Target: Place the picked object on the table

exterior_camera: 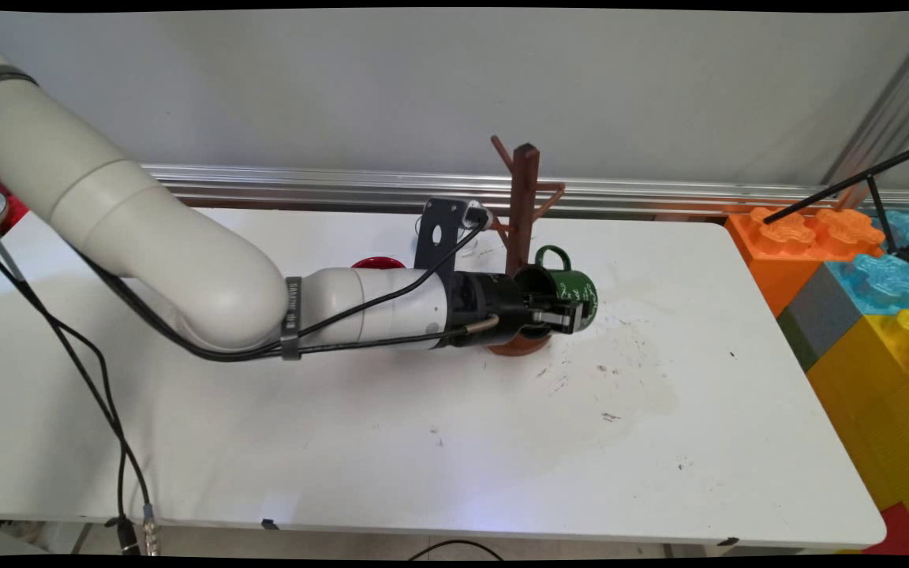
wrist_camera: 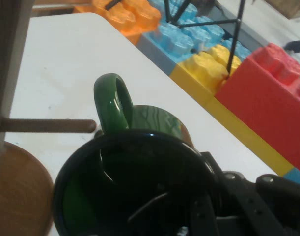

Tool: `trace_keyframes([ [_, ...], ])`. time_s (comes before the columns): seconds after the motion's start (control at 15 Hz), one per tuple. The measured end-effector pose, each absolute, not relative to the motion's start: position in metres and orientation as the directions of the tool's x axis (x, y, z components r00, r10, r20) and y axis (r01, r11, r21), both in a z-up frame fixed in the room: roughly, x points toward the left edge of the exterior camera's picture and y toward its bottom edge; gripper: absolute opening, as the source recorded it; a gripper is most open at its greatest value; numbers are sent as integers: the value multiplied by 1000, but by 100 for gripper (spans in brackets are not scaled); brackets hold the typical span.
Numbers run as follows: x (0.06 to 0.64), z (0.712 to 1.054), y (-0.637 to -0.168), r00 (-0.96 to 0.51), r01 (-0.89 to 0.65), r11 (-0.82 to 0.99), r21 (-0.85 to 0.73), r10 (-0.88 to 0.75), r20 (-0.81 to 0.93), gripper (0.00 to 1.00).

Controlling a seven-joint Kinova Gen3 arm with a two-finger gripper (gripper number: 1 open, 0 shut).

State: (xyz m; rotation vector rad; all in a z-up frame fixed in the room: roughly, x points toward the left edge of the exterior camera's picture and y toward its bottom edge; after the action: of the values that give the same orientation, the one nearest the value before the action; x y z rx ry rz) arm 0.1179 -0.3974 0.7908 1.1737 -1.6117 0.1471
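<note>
Gripper (exterior_camera: 563,317) lies level, jaws clamped on the rim of a green mug (exterior_camera: 573,292), held on its side beside the brown mug tree (exterior_camera: 523,213). White markings on the mug are unreadable. Handle faces upward.

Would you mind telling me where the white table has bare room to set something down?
The white table is bare along its near side and right of the green mug. It is crowded around the brown wooden mug tree, where the black gripper grips the mug, with a red dish behind.
</note>
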Motion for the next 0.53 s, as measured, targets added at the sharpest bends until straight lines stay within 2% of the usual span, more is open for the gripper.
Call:
trace_keyframes([
  [0.53, 128, 819, -373, -1, -708, 563, 426, -604, 797, 0],
])
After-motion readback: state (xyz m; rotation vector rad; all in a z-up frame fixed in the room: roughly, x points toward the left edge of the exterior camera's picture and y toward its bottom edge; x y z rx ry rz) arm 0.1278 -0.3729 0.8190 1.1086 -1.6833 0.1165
